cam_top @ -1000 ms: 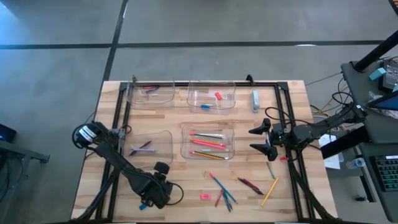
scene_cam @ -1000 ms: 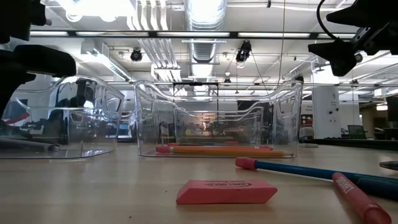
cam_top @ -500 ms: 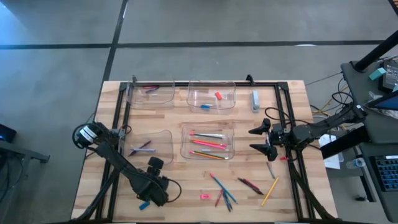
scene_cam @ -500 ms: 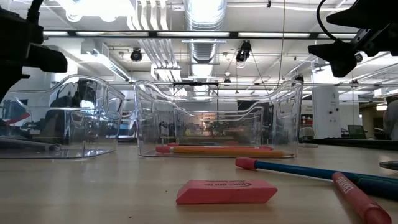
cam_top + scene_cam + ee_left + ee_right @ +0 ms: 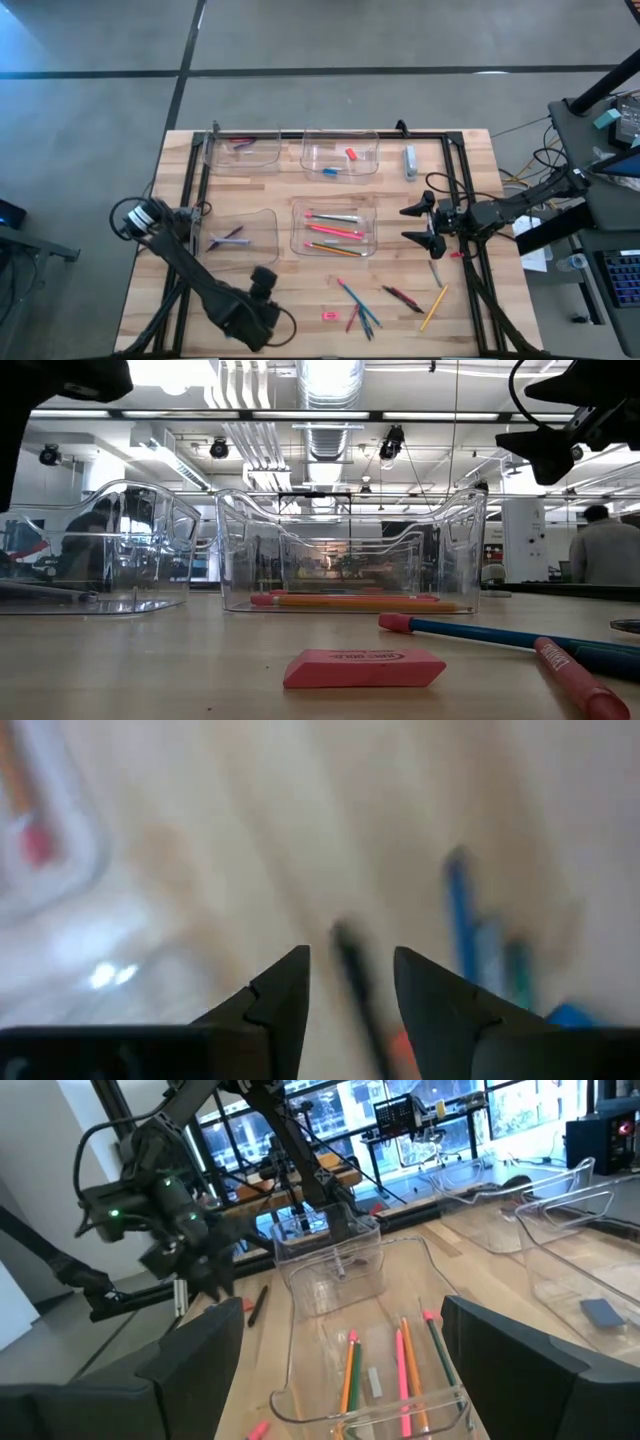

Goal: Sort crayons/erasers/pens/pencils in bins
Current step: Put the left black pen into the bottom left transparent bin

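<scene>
Now the left gripper [image 5: 350, 960] has risen higher above the table, fingers parted and empty. Crayons [image 5: 362, 316] just beyond the eraser still await sorting. The right gripper [image 5: 418, 225] hangs wide apart, farther off.

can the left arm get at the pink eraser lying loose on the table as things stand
Probably yes. The left tool hangs just beside the pink eraser at the table's near edge, with only bare wood between them and its jaws parted.
</scene>
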Robot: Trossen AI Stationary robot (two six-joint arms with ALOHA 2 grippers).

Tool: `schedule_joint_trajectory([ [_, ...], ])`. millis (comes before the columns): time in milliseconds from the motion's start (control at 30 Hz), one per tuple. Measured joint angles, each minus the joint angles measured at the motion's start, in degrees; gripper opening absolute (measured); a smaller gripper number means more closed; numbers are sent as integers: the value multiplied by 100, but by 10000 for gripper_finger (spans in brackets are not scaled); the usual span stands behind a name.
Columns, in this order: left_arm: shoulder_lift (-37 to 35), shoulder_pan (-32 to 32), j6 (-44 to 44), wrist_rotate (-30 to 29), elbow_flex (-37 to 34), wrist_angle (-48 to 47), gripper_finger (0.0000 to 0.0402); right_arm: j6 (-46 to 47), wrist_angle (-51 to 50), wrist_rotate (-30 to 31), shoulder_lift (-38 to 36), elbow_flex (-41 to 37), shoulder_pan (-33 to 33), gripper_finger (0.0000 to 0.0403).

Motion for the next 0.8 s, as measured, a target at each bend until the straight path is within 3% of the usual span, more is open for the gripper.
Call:
schedule_joint_trajectory([
  [167,141,-7,238,263,-149,929,131,28,3,0,2,-37,0,325],
  [600,147,79,64,536,-1087,962,131,28,15,-1,0,-50,-1,325],
  [800,132,108,57,638,-1139,1003,131,29,17,-2,0,-50,-2,325],
])
